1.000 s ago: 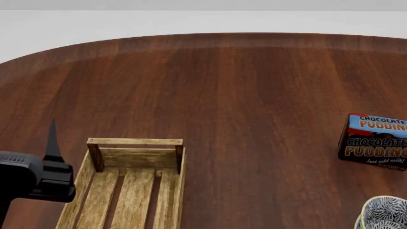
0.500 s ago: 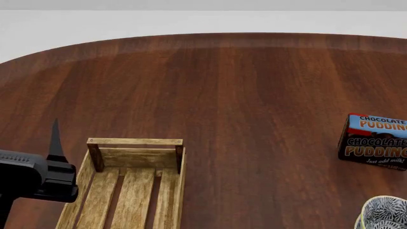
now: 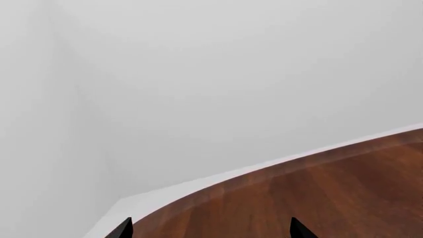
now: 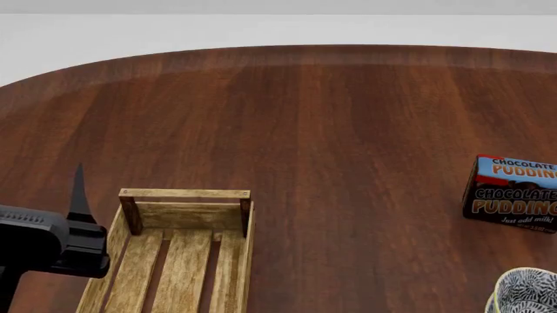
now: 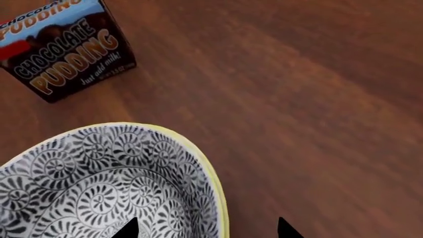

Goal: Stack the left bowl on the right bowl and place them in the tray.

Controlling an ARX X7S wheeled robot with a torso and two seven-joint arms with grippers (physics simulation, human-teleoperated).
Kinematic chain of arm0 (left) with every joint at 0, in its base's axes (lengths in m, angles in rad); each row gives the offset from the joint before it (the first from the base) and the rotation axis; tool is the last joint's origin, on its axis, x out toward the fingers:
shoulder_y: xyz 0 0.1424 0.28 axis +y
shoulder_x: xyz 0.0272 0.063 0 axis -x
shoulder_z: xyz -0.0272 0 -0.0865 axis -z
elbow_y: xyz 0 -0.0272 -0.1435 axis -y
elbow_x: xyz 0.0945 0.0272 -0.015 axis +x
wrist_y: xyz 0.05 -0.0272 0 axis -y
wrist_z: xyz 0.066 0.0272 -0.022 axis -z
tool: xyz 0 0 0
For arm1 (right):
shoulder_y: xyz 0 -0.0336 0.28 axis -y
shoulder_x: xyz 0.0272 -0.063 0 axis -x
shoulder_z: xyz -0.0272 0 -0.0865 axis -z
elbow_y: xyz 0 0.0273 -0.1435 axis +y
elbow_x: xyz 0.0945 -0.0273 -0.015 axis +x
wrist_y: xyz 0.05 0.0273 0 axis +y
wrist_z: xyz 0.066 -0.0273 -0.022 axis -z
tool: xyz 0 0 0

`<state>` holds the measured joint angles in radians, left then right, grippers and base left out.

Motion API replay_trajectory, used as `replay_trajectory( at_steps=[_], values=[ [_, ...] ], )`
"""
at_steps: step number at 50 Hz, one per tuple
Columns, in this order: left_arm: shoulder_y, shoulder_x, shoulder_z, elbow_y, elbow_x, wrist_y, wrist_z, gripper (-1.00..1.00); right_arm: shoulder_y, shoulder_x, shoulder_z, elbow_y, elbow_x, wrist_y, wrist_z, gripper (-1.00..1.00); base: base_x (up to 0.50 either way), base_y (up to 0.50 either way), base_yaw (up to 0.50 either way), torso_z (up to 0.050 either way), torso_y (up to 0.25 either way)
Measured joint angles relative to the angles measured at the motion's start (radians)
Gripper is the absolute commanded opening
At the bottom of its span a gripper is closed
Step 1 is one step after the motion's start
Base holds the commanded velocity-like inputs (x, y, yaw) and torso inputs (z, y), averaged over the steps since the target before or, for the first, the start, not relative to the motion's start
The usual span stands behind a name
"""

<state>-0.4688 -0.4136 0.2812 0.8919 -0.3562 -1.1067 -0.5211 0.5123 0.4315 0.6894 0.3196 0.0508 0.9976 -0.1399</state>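
Observation:
The tray (image 4: 228, 251), a light-wood slatted crate, sits at the lower left of the head view, cut off by the frame's bottom edge. My left gripper (image 3: 211, 230) hovers just left of the tray, open and holding nothing, facing the table's far edge. One black-and-white patterned bowl (image 5: 99, 188) with a yellow rim shows at the head view's lower right corner (image 4: 529, 290); I cannot tell which bowl it is, and no second bowl shows. My right gripper (image 5: 206, 230) is open and straddles this bowl's rim, one finger over the inside, the other outside.
A chocolate pudding box (image 4: 512, 194) stands on the dark wooden table (image 4: 331, 130) just beyond the bowl, also in the right wrist view (image 5: 63, 47). The table's curved far edge meets a pale floor.
In the head view my left gripper has drifted slightly to the right, toward the tray. The tray, box and bowl have not moved.

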Motion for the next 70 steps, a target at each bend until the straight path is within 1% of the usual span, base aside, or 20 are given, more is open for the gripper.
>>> replay_trajectory(
  at_steps=[34, 54, 70],
  values=[
    [-0.039, 0.006, 0.048, -0.027, 0.001, -0.008, -0.012, 1.00, 0.096, 0.027, -0.029, 0.265, -0.010, -0.147, 0.023, 1.00, 0.00, 0.00, 0.00, 0.000, 0.000],
    [-0.055, 0.010, 0.077, -0.039, 0.001, -0.010, -0.019, 1.00, 0.084, 0.042, -0.006, 0.370, -0.002, -0.222, 0.022, 1.00, 0.00, 0.00, 0.00, 0.000, 0.000],
    [-0.067, 0.012, 0.090, -0.038, -0.002, -0.022, -0.026, 1.00, 0.097, 0.063, 0.010, 0.532, 0.021, -0.330, 0.011, 1.00, 0.00, 0.00, 0.00, 0.000, 0.000]
  ],
)
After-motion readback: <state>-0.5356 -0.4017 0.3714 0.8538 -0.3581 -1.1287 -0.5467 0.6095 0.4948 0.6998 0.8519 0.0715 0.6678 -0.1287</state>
